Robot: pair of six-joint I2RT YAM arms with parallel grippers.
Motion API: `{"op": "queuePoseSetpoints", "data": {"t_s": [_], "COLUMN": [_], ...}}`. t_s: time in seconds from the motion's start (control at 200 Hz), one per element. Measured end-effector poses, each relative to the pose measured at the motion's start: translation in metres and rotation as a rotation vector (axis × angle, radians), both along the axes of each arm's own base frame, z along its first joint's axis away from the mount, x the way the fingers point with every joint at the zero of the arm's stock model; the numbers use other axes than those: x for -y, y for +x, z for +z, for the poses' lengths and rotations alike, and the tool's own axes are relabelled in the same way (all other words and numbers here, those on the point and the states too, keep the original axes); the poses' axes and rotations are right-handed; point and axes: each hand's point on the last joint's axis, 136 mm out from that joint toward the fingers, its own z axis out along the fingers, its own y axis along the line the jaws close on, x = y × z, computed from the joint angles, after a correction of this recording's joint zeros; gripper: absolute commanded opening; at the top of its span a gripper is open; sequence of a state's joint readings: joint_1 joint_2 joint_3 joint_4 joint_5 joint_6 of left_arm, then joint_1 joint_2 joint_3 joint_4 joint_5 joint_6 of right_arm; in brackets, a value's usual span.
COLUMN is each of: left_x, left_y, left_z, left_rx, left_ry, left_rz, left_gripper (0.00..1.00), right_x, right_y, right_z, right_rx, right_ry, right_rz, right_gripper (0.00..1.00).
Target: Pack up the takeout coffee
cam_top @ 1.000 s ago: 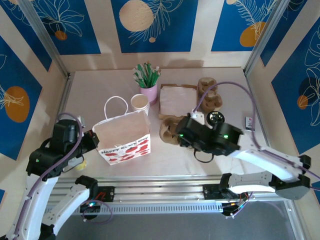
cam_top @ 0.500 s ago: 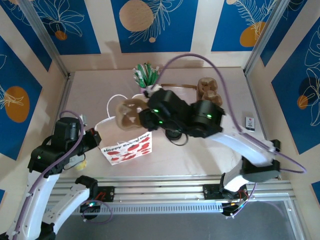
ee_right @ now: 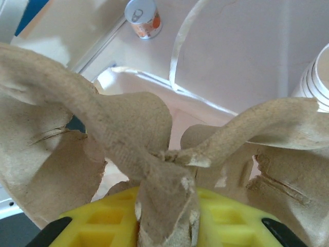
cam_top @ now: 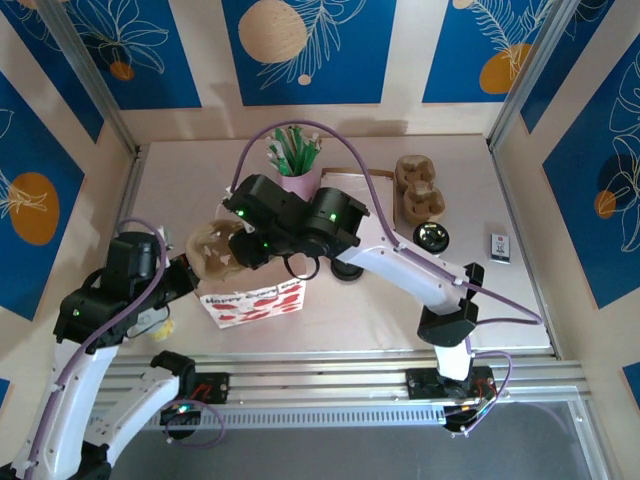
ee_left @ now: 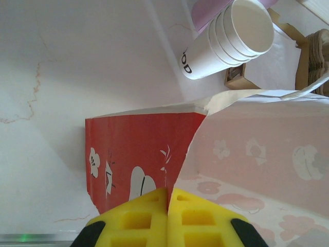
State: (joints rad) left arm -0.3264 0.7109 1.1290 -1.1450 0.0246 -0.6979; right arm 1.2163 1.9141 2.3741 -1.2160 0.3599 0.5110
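Jaws on the right grip the tray (cam_top: 213, 250), now moved over the bag (cam_top: 250, 300) for dropping; left jaws pinch its edge.

Paper bag (cam_top: 250, 292) at the table's (cam_top: 340, 320) near left, cup carrier (cam_top: 213, 250) above its left end, stacked cups (ee_left: 231, 36) just behind the bag, pot (cam_top: 297, 184) just behind them, spare carriers (cam_top: 420, 187) at back right, lid (cam_top: 432, 236) before them.
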Motion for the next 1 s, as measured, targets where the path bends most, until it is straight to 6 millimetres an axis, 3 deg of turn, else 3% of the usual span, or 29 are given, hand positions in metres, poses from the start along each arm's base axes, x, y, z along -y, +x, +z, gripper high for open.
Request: {"op": "queuePoseSetpoints", "data": {"t_s": [0.3, 0.725, 1.0], "left_x": [-0.001, -0.003, -0.005], "left_y": [0.0, -0.006, -0.01], "left_z": [0.0, 0.003, 0.001], "left_rx": [0.004, 0.029, 0.037], "left_ry": [0.003, -0.014, -0.017], "left_rz": [0.005, 0.013, 0.014], "left_gripper": [0.0, 0.0, 0.0], "right_x": [0.008, 0.006, -0.004], "right_y": [-0.007, -0.006, -0.004], "right_z": [-0.035, -0.045, -0.079], "right_rx": [-0.082, -0.146, -0.191], "right_ry": [-0.073, -0.068, -0.139], "right_rz": [-0.04, -0.11, -0.128], "right_gripper": [0.25, 0.23, 0.23]}}
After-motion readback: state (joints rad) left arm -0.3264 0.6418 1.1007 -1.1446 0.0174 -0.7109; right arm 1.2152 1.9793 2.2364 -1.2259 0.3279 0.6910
